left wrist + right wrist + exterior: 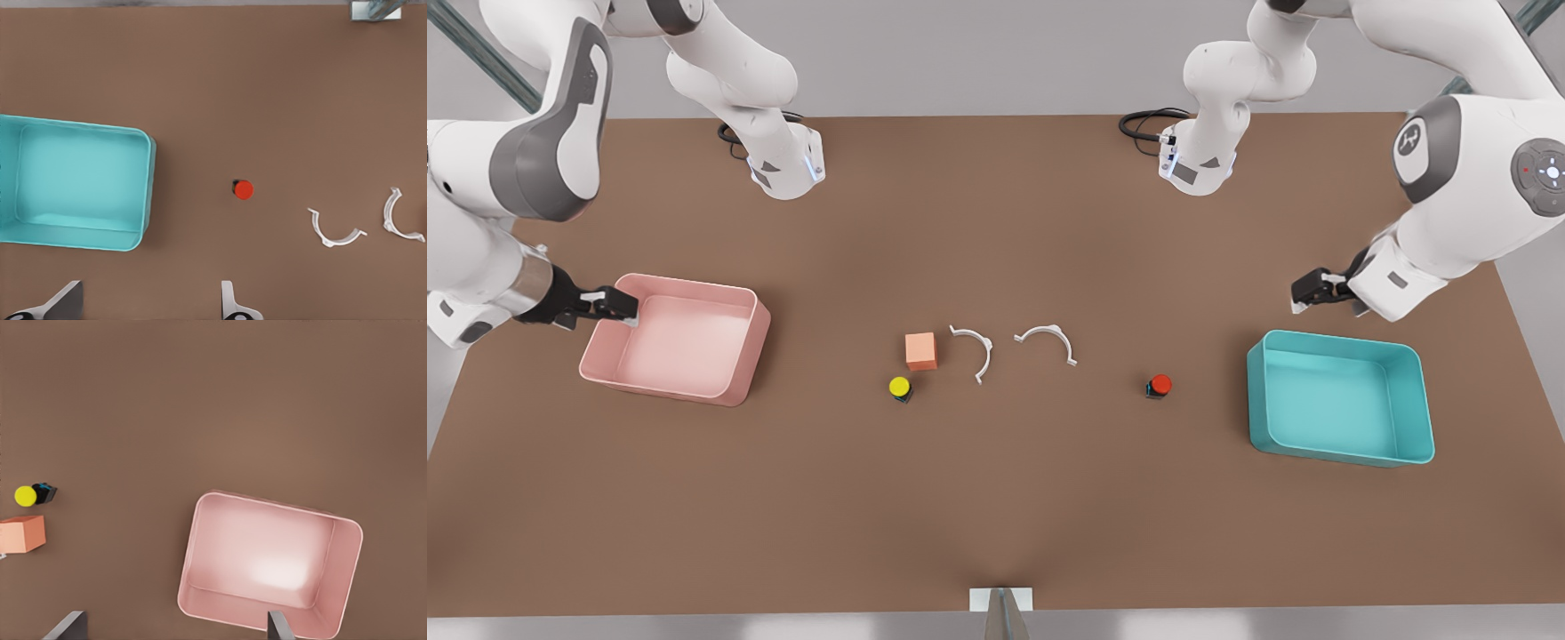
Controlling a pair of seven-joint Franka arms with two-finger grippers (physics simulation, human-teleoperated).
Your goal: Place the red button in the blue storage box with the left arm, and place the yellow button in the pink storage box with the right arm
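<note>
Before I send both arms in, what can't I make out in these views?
- Left wrist view: the left gripper jaws are cut off by the frame edge, and one end of the blue storage box is cropped.
- Left wrist view: the red button base is mostly hidden under its cap.
- Right wrist view: the orange cube is cropped.
- Front view: the right gripper overlaps the pink storage box rim, so contact is unclear.

Left tool (1303,296), right tool (618,305): both spread.
</note>
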